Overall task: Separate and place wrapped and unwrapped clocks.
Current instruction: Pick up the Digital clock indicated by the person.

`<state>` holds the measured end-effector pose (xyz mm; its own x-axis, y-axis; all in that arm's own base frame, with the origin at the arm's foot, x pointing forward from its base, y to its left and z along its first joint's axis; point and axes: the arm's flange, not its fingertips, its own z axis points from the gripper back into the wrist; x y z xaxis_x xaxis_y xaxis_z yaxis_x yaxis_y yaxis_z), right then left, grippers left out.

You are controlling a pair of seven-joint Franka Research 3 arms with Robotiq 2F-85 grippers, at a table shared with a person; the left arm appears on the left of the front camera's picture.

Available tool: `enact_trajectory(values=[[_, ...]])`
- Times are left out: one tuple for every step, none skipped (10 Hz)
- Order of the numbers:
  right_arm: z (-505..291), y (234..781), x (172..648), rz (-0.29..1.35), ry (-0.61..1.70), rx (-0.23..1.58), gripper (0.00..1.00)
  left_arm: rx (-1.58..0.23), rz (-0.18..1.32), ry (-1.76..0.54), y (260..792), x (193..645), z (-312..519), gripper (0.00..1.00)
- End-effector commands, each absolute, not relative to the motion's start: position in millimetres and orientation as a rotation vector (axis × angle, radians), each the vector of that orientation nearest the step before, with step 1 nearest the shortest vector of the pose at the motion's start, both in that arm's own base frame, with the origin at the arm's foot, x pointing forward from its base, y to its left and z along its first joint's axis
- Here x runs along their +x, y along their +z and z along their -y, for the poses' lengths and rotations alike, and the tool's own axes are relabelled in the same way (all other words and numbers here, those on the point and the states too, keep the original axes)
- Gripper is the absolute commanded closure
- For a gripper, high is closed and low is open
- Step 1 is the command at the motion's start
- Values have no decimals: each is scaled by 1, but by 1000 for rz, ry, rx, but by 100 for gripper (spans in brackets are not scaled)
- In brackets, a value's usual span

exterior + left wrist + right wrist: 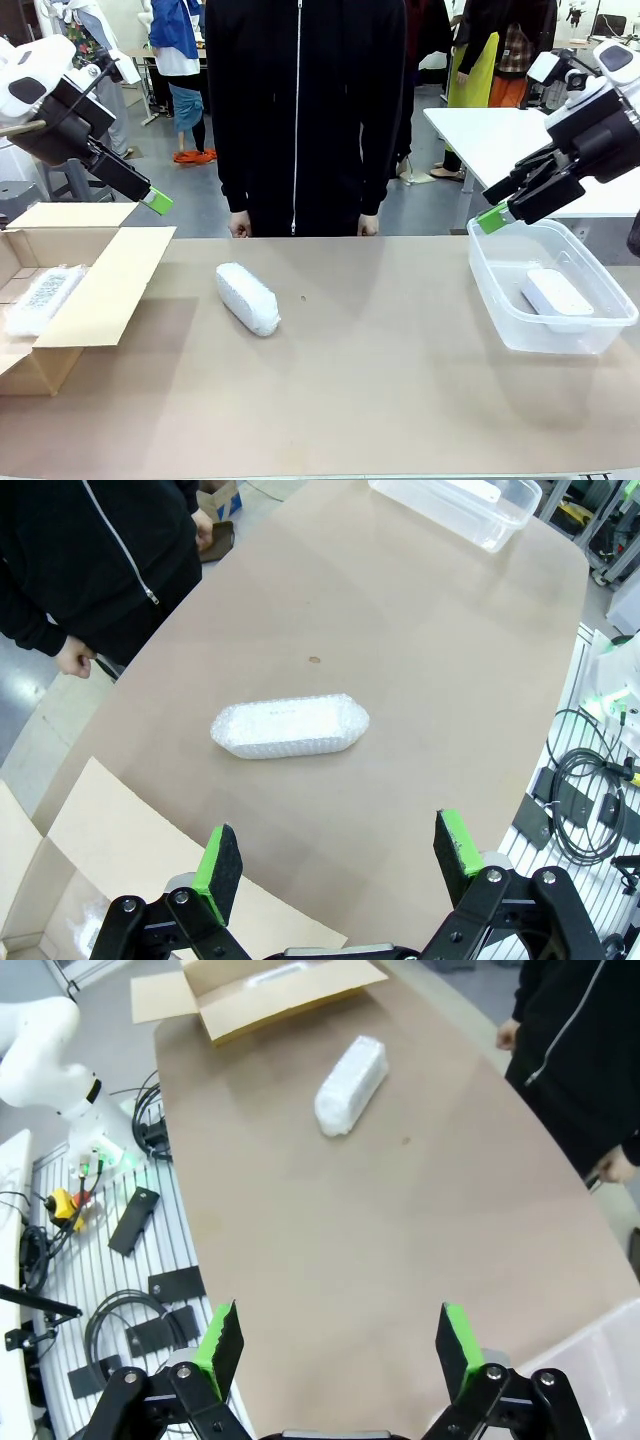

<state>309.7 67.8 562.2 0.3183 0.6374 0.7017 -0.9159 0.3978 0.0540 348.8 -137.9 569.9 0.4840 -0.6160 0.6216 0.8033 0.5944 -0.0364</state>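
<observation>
One wrapped clock [247, 298] lies bare-sided on the brown table, left of centre, also seen below my left gripper [290, 726] and far from my right one [351, 1085]. A second wrapped clock [42, 299] rests inside the cardboard box [100, 300]. The bare white clock [558, 293] lies in the clear plastic bin [480, 262]. My left gripper [155, 202] hangs open above the box's flap, empty [340, 855]. My right gripper [492, 218] hovers open over the bin's near-left corner, empty [340, 1345].
A person in a black jacket [300, 110] stands at the far edge, hands [238, 226] at the table's rim. The box [250, 1000] sits at the left end, the bin [470, 510] at the right. A white table [500, 140] stands behind the right arm.
</observation>
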Motion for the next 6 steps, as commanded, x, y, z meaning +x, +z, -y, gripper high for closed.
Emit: enact_trajectory(values=[[-76, 557, 309, 733, 1116, 469, 0, -340, 613, -869, 570, 348, 140, 0], [-68, 562, 310, 657, 1078, 495, 0, -340, 613, -869, 570, 348, 140, 0], [-68, 562, 310, 657, 1078, 495, 0, -340, 613, -869, 570, 348, 140, 0], [-68, 562, 310, 657, 1078, 495, 0, -340, 613, -869, 570, 348, 140, 0], [-68, 562, 310, 657, 1078, 495, 0, -340, 613, -869, 570, 348, 140, 0], [-68, 562, 310, 657, 1078, 495, 0, -340, 613, -869, 570, 348, 140, 0]])
